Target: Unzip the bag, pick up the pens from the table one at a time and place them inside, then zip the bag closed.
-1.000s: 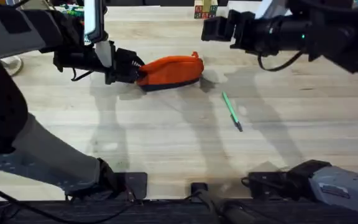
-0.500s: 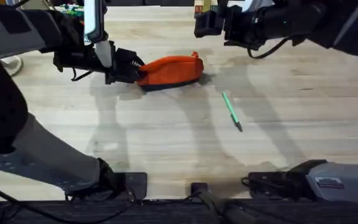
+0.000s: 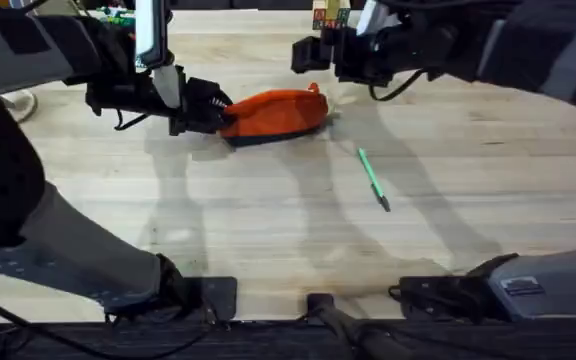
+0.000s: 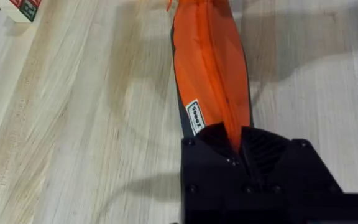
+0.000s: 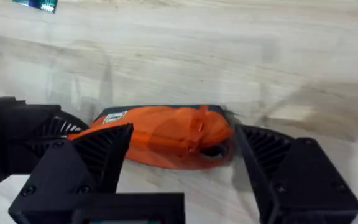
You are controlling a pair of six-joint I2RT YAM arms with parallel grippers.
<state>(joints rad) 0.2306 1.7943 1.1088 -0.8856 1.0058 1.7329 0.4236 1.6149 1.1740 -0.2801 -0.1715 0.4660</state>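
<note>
The orange bag (image 3: 276, 112) lies at the back middle of the table (image 3: 268, 230), zipper up. My left gripper (image 3: 215, 110) is shut on its left end; the left wrist view shows the bag (image 4: 207, 59) running away from the clamped fingers (image 4: 216, 146). My right gripper (image 3: 306, 58) hangs open just behind and above the bag's right end. In the right wrist view the bag (image 5: 166, 140) and its small zipper pull (image 5: 199, 124) lie between the spread fingers (image 5: 89, 162). A green pen (image 3: 372, 178) lies on the wood right of the bag.
Coloured blocks (image 3: 328, 15) stand at the table's far edge behind the right gripper, and more clutter (image 3: 118, 15) sits at the back left. A lettered block (image 4: 18, 7) shows in the left wrist view. Bare wood stretches in front of the bag and pen.
My right arm has swung left from the back right until its open gripper is over the bag's right end. The left gripper, bag and pen have stayed put.
</note>
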